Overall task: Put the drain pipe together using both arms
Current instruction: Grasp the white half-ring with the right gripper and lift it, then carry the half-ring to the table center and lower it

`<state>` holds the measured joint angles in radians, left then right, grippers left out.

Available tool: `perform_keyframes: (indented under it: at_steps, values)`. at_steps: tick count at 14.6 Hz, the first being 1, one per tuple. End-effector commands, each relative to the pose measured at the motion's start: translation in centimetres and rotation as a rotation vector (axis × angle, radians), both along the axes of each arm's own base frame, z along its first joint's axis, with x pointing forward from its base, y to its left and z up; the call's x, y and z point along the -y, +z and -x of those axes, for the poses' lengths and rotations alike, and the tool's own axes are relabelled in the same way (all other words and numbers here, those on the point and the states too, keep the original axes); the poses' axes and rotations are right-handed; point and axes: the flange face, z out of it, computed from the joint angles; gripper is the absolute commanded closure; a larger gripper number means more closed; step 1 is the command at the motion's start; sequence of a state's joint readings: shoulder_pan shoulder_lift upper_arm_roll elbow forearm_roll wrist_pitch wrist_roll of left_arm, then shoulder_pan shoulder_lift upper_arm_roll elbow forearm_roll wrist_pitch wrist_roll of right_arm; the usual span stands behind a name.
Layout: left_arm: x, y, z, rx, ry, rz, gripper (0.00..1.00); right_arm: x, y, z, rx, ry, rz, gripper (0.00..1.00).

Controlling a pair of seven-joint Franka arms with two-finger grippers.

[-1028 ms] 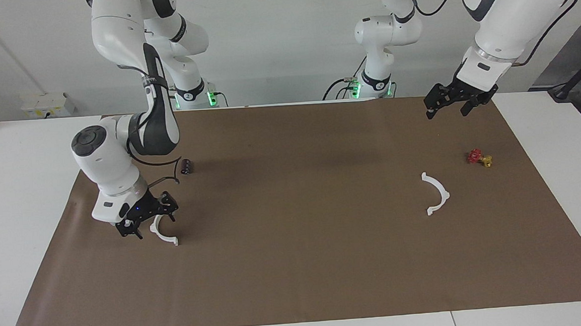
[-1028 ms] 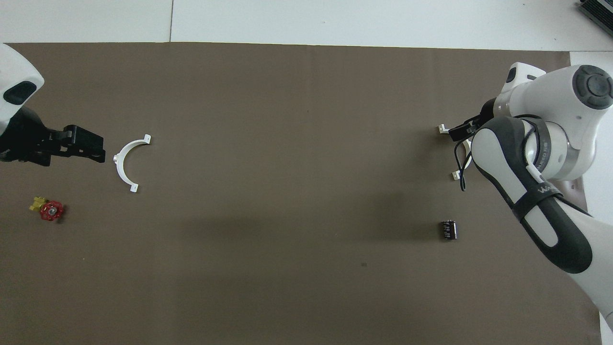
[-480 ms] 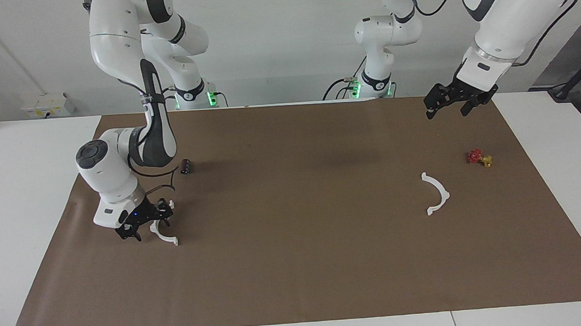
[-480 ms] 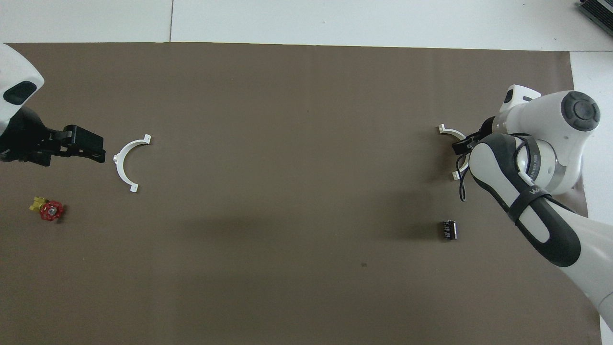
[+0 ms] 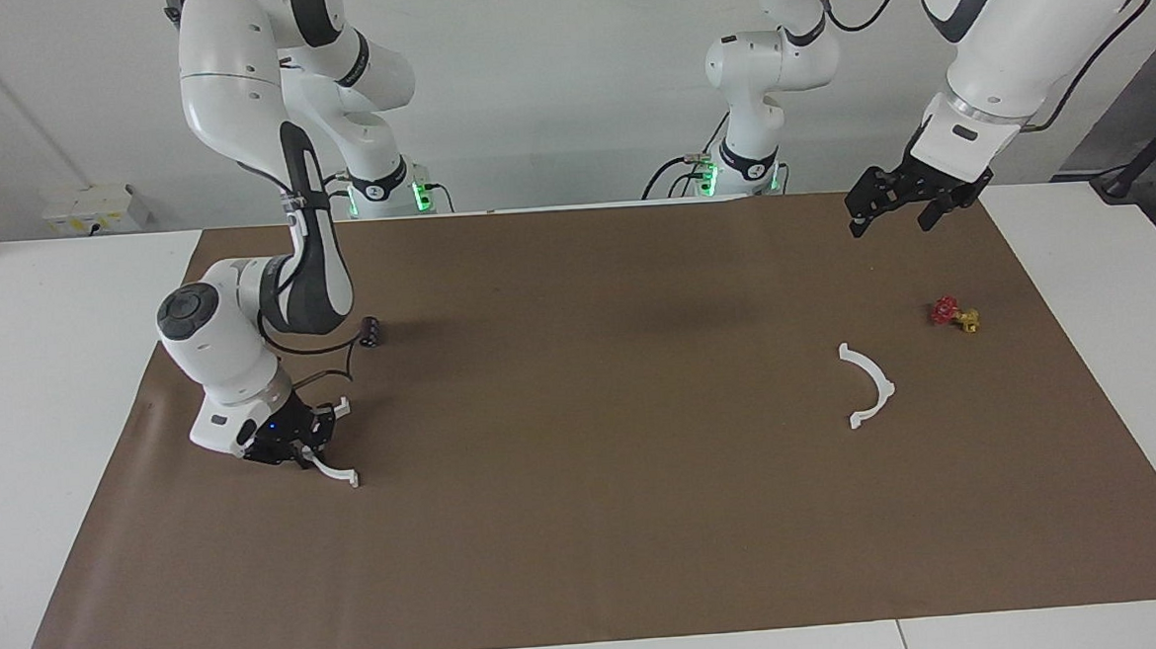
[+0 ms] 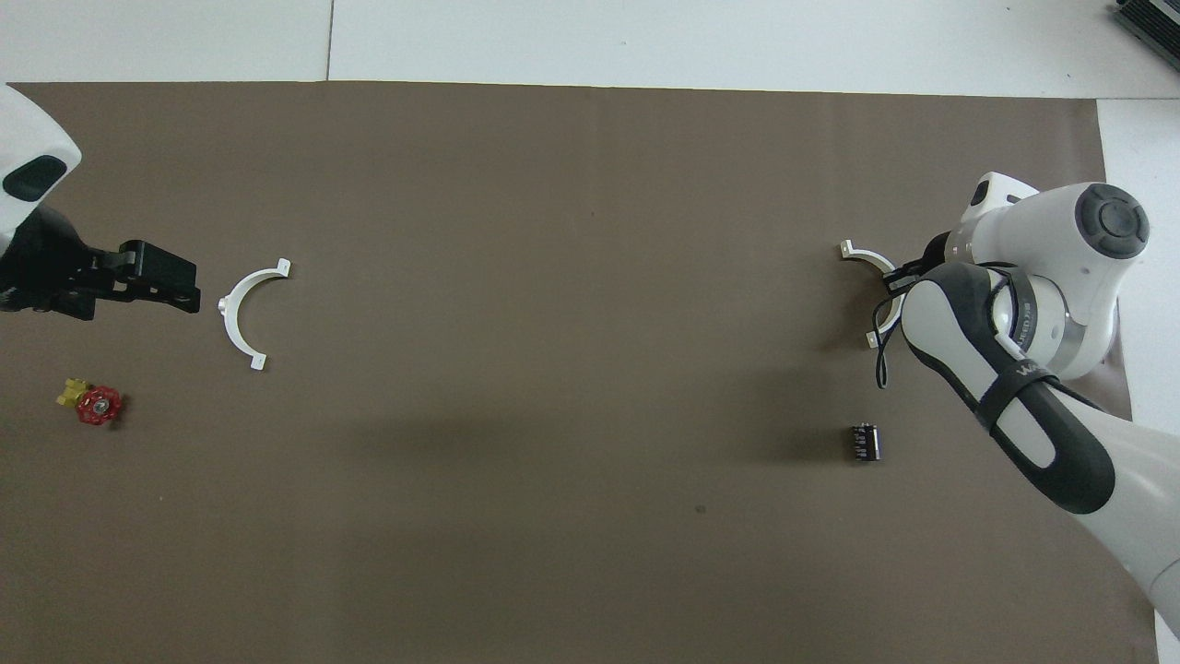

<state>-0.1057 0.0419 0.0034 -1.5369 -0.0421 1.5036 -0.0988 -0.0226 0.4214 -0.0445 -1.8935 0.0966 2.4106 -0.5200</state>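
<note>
The right arm's black two-finger gripper (image 5: 300,450) is clamped on one thin white plastic half-ring (image 5: 333,470) at the brown mat (image 5: 588,522); the left gripper (image 5: 893,207), released, waits above the other half-ring (image 5: 870,384).

There are 2 white half-ring pipe pieces (image 5: 870,384) (image 5: 333,470), 1 red-and-yellow valve (image 5: 954,316), 1 small dark cylindrical part (image 5: 371,330), 1 brown mat (image 5: 608,521), and 2 white robot arms (image 5: 264,183) (image 5: 1008,35).
</note>
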Motion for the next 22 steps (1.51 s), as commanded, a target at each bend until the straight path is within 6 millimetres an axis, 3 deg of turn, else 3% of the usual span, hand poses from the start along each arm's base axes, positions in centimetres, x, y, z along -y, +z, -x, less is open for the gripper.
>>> perform_keyframes:
  at_steps: [1,3,8,13,17,22]
  values:
    - [-0.4,0.3,0.5,0.007,-0.007,0.011,0.00,-1.2,2.0,-0.3,-0.006,-0.035,-0.030,1.00]
    - [-0.5,0.1,0.6,0.004,-0.007,0.010,0.00,-5.5,3.7,-0.5,-0.040,-0.093,-0.033,1.00]
    - [-0.5,0.0,0.5,0.001,-0.007,0.010,0.00,-19.8,5.6,0.9,-0.021,-0.226,0.024,1.00]
    - [-0.5,0.1,0.6,0.003,-0.007,0.010,0.00,-33.6,3.9,4.9,-0.028,-0.188,0.002,1.00]
    - [-0.6,0.0,0.8,0.000,-0.007,0.010,0.00,-38.1,2.9,6.7,-0.033,-0.218,-0.005,1.00]
    - [-0.6,0.0,0.8,0.000,-0.007,0.010,0.00,-39.5,1.6,7.6,-0.015,-0.177,0.003,1.00]
